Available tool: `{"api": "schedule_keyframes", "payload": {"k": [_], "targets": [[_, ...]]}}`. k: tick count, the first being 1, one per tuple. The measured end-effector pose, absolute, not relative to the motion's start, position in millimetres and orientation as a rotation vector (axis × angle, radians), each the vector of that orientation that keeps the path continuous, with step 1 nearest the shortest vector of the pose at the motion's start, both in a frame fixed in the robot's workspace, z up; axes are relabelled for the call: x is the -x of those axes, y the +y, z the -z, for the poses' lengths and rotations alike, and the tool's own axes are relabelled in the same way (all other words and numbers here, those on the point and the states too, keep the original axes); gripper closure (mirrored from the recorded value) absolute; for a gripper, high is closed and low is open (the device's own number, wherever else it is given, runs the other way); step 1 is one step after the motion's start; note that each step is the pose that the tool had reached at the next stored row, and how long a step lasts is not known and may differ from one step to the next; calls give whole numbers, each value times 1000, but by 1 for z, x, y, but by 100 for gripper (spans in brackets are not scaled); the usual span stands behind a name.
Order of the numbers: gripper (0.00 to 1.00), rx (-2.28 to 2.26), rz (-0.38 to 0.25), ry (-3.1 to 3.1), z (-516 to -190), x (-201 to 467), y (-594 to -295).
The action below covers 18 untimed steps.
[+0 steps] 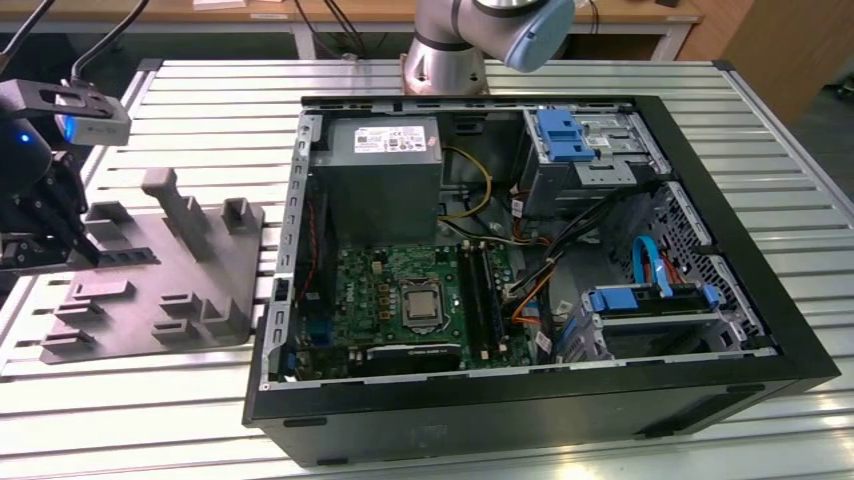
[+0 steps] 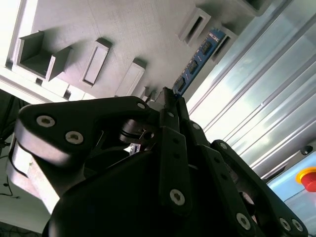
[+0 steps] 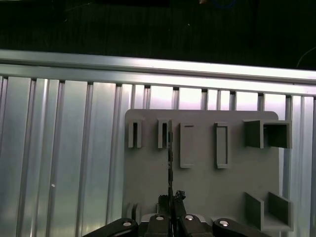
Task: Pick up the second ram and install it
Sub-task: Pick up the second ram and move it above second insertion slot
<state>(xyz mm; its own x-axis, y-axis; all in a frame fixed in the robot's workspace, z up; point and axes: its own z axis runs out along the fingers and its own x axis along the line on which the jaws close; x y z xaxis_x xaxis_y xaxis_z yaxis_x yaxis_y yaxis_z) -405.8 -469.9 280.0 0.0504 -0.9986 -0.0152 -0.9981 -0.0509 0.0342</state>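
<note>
In the exterior view: gripper (image 1: 78,250) at that view's far left, tilted down over the left edge of the grey holder tray (image 1: 134,312), on the slatted metal table (image 1: 187,110). Well apart, toward that view's right, the open computer case (image 1: 534,385), with green motherboard (image 1: 387,290) and grey power-supply box (image 1: 380,175) inside.

In the second wrist view: black fingers (image 2: 173,143) drawn together, tips clamped on the near end of the second ram (image 2: 197,61). Flat face on show here — blue board, row of dark chips. Long axis at an angle to the fingers, slanting up and to the right from the tips (image 2: 167,96), far end between two slotted blocks of the tray (image 2: 98,29). Touching the tray or just clear of it: cannot tell.

In the first wrist view: second ram (image 3: 170,163) edge-on, a thin dark line — running straight out from the closed tips of the gripper (image 3: 170,200) across the tray (image 3: 207,182), far end just beside one of the narrow slot blocks in the row. Table slats (image 3: 59,148) parallel to that line.
</note>
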Motion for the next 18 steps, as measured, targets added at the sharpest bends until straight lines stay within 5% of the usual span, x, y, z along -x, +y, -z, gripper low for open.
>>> {"api": "schedule_keyframes", "payload": {"k": [18], "targets": [[86, -2267, 56, -2155, -294, 406, -470]]}}
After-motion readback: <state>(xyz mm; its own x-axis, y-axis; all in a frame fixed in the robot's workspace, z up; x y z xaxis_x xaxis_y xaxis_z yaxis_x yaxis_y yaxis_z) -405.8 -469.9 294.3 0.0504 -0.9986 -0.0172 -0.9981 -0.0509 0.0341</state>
